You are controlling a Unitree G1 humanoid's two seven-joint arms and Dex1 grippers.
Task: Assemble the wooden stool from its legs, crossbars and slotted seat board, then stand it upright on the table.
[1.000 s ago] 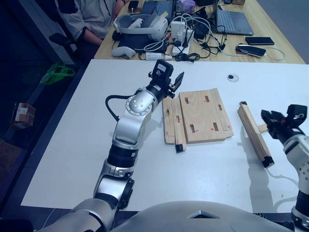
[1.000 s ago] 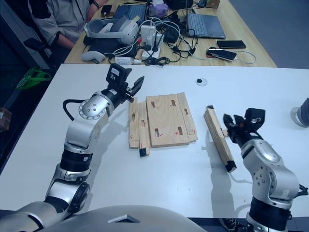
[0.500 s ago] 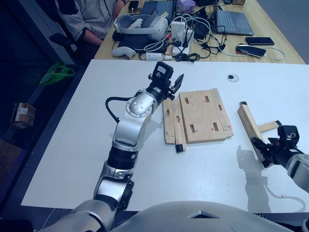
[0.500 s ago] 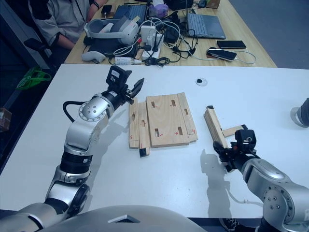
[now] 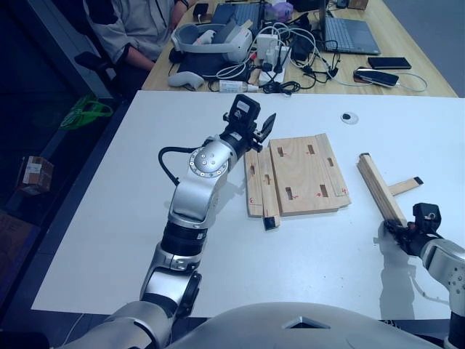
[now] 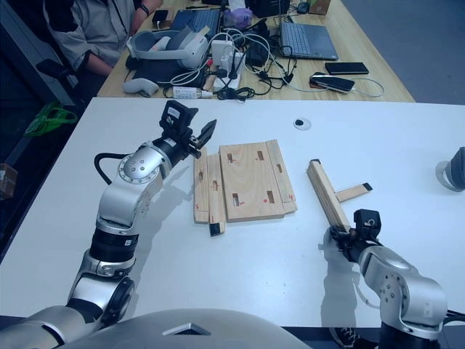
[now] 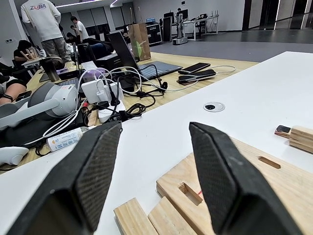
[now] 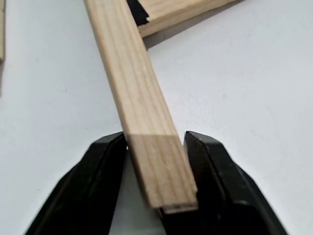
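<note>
Our right gripper (image 6: 347, 238) pinches the leg (image 6: 325, 193) by its end, likely to lift it; our left gripper (image 6: 195, 135) hovers spread beside the seat board (image 6: 251, 182).

Left arm (image 5: 195, 190) runs up the left part of the frame, elbow bent, forearm angled toward the upper right. The left gripper (image 5: 259, 125) sits at its tip, fingers (image 7: 95, 171) spread wide with nothing between them. The right gripper (image 5: 397, 231) sits low at the lower-right edge, its two pads pressed against both sides of the wooden leg (image 8: 139, 98) at its end.
</note>
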